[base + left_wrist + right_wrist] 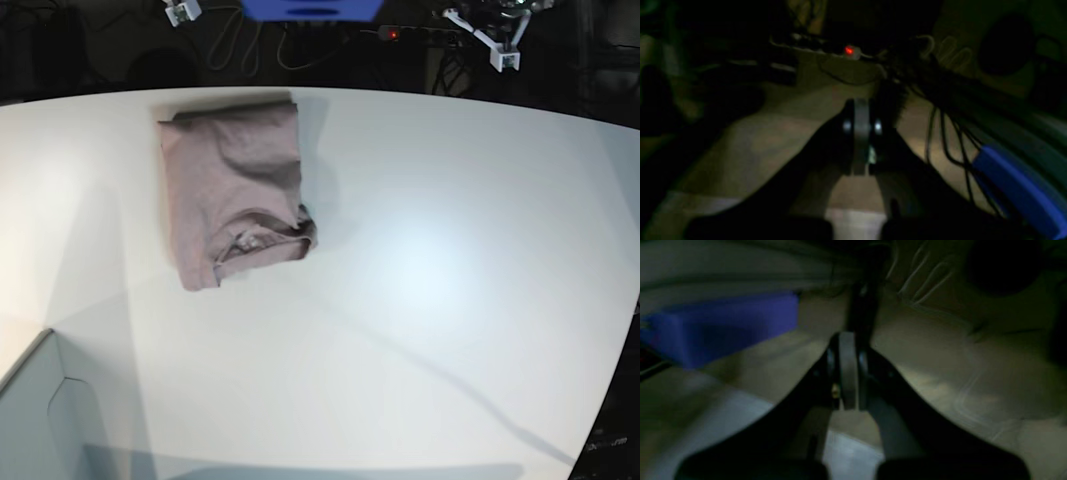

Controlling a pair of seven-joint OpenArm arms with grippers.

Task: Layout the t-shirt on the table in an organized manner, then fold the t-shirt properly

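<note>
Nearest in the base view is a pale box corner at the lower left, then lots of bare white table. Further back, toward the far left edge, the t-shirt lies as a compact folded rectangle with the collar showing, so the folding looks pretty much done. Probably that's why both arms are pulled up and away from it. The left gripper and right gripper are both clenched on nothing, over dim floor.
</note>
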